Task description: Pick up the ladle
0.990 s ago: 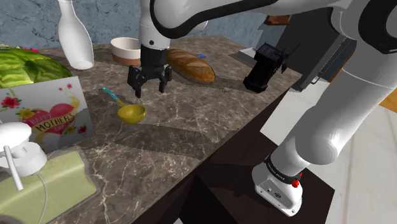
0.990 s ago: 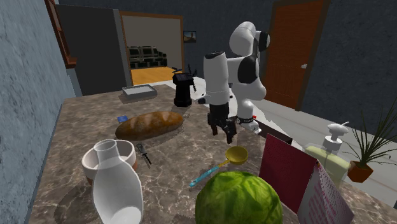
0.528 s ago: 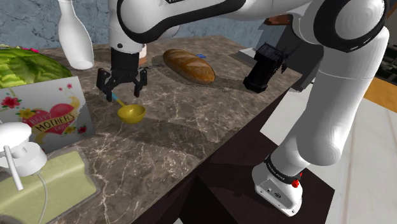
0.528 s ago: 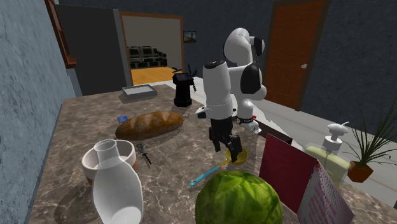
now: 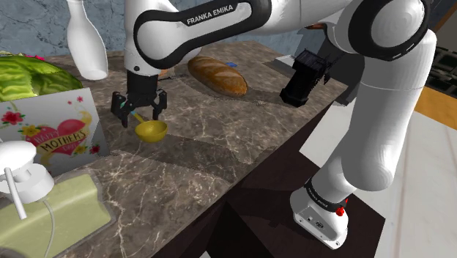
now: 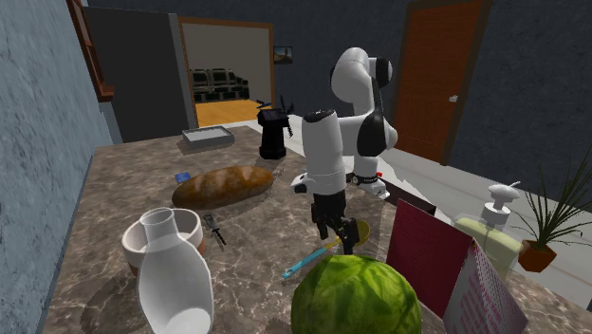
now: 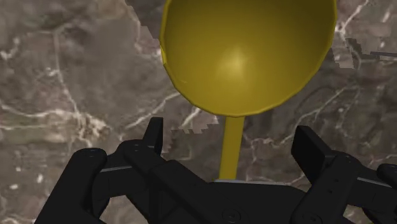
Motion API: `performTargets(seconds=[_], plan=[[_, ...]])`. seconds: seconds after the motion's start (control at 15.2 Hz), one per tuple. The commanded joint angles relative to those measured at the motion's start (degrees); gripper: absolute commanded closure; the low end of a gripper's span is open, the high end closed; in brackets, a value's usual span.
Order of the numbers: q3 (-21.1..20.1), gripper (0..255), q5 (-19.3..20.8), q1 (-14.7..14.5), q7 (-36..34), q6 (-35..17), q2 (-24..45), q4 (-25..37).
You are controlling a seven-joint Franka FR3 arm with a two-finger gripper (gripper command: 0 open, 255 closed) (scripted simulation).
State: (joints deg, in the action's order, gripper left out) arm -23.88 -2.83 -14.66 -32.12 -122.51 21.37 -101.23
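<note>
The ladle lies flat on the dark marble counter (image 5: 220,146), with a yellow bowl (image 5: 151,130) and a blue handle (image 6: 305,263). My black gripper (image 5: 137,110) hangs low over the spot where the handle meets the bowl, pointing straight down. It is open. In the wrist view the yellow bowl (image 7: 248,51) lies just ahead of the gripper (image 7: 230,137), and its thin yellow neck (image 7: 231,149) runs back between the two fingers (image 7: 153,133), which stand well apart from it. In the second exterior view the gripper (image 6: 337,232) partly hides the bowl (image 6: 360,231).
A greeting card (image 5: 55,132) and a soap dispenser (image 5: 22,176) stand close on the shoulder view's left of the ladle. A green cabbage (image 5: 29,77) and a white vase (image 5: 86,40) are behind them. A bread loaf (image 5: 218,75) and a black appliance (image 5: 304,77) sit farther right.
The gripper has travelled from beside the bread loaf to the shoulder view's left and come down over the ladle's neck. It has stayed open; the ladle has not moved.
</note>
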Motion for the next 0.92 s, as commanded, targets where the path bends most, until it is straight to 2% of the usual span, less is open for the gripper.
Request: performTargets(seconds=[0.0, 0.07, 0.66, 0.86], plan=[[0.0, 0, 0.1, -0.1, -0.1, -0.4, 0.2, -0.2], [0.0, 255, 0.1, -0.1, -0.1, -0.4, 0.2, -0.1], [0.0, 255, 0.1, -0.1, -0.1, -0.4, 0.2, -0.2], [-0.1, 255, -0.2, 0.0, -0.2, 1.5, -0.7, 0.9]])
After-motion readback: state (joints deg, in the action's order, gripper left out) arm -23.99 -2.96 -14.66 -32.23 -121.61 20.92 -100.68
